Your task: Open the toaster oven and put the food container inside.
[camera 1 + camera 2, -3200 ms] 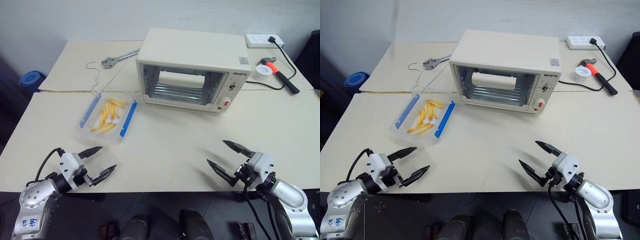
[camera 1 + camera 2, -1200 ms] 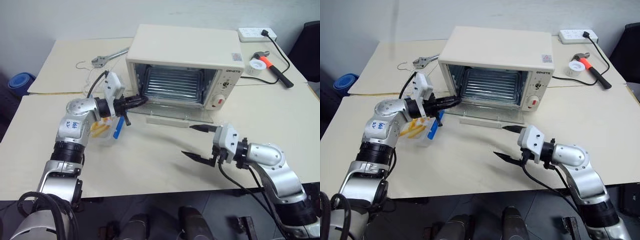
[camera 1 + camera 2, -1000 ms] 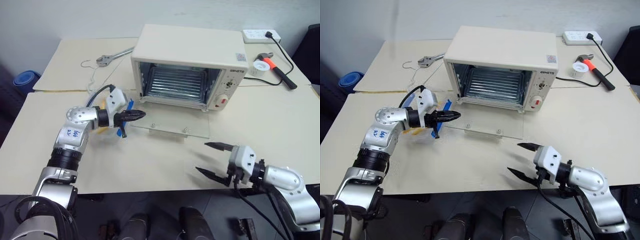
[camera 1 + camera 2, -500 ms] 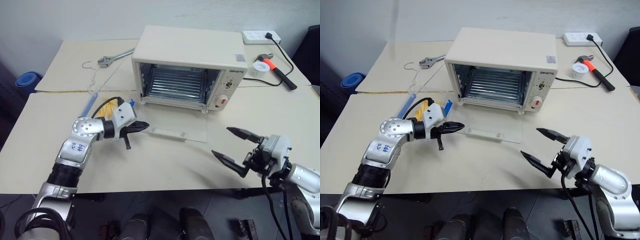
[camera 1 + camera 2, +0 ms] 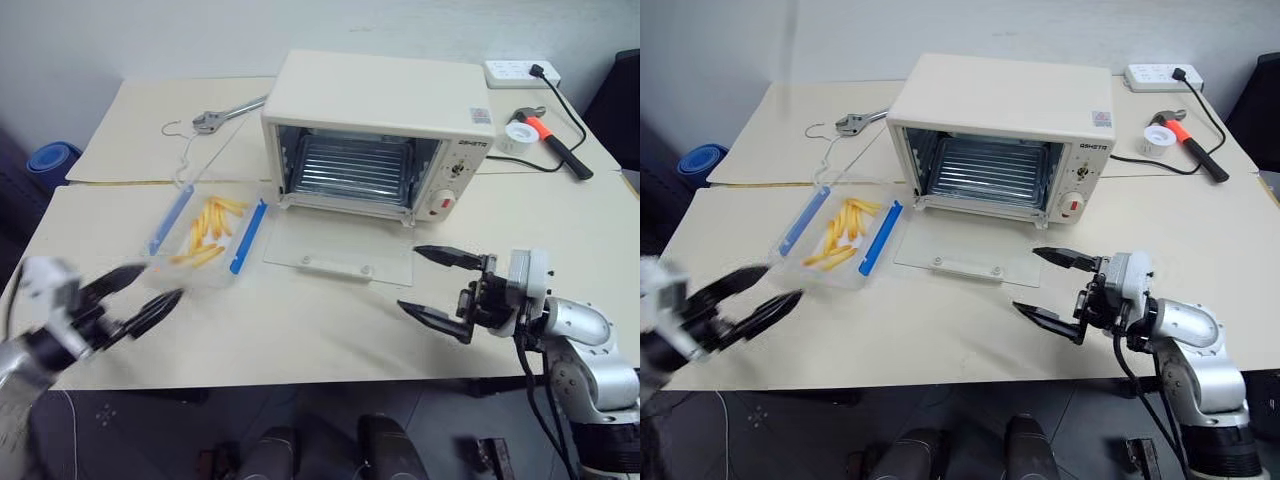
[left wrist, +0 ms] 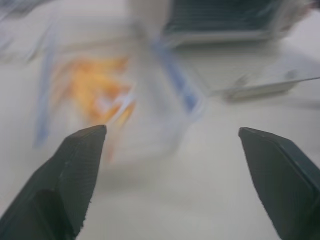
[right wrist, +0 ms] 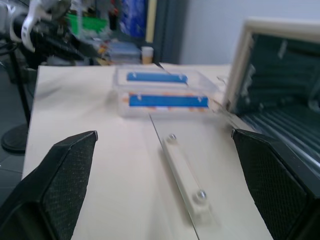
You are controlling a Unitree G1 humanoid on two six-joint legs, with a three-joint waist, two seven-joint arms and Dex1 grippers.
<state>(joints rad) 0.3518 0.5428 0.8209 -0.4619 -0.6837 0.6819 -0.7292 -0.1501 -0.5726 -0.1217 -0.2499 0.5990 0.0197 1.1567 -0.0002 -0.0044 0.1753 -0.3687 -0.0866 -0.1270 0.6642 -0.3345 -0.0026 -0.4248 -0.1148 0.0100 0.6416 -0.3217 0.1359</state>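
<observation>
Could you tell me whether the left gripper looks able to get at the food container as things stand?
Probably yes. The left gripper is open, near the table's front edge, and only bare tabletop lies between it and the food container. The toaster oven's lowered door lies to the container's side, not in the path.

Cream desk carries the toaster oven, door down flat, food container just beside it. Behind: wrench, wire hanger, power strip, hammer.
</observation>
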